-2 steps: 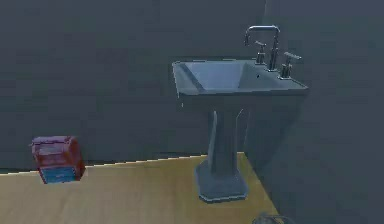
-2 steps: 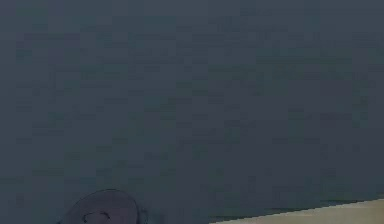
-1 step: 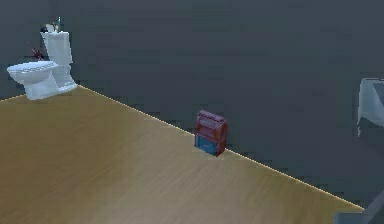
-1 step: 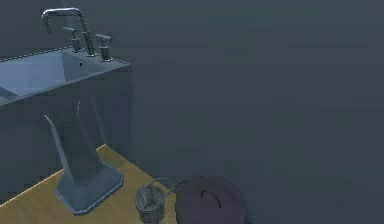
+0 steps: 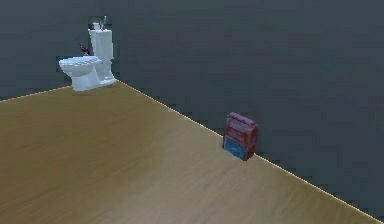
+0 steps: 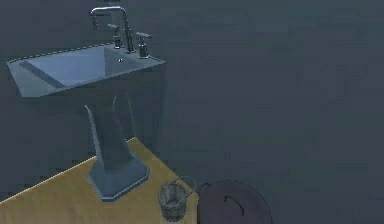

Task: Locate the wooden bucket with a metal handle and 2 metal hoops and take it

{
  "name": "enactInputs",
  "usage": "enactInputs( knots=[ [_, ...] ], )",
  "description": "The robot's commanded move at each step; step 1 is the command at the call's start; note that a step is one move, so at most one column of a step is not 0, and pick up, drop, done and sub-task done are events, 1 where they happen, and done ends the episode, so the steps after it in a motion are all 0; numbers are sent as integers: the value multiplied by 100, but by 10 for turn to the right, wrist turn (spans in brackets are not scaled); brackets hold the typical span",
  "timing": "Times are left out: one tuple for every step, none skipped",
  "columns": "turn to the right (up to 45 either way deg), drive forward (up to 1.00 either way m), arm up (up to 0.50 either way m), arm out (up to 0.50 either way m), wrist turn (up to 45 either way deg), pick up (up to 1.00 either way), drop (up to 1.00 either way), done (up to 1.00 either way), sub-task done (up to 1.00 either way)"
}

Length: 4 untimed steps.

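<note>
Claw state cannot be told from these pictures, so where it lies relative to the task's thing cannot be told either.

Arm side view: a small bucket [image 6: 175,199] stands on the wooden floor [image 6: 60,190] near the bottom edge, just left of the middle. It is pale grey-brown, with a thin arched handle above its rim. Just beside it, to the picture's right, is a dark round thing [image 6: 235,206], low and domed; whether the two touch cannot be told. To the bucket's left, close by, rises the foot of a blue-grey pedestal sink [image 6: 90,65], with a metal faucet [image 6: 115,22] at the back of its basin. The sink stands against a dark wall [image 6: 300,90].

Forward view: a white toilet [image 5: 88,68] stands in the far corner at upper left, with a small dark item beside its tank [image 5: 98,21]. A red and blue boxy thing [image 5: 240,137] stands on the floor against the wall at the picture's right.
</note>
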Motion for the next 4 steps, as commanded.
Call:
enactInputs(
  knots=[
    [0,0,26,0,0,0,0,0,0],
    [0,0,0,50,0,0,0,0,0],
    [0,0,0,0,450,0,0,0,0],
    [0,0,0,0,450,0,0,0,0]
  ],
)
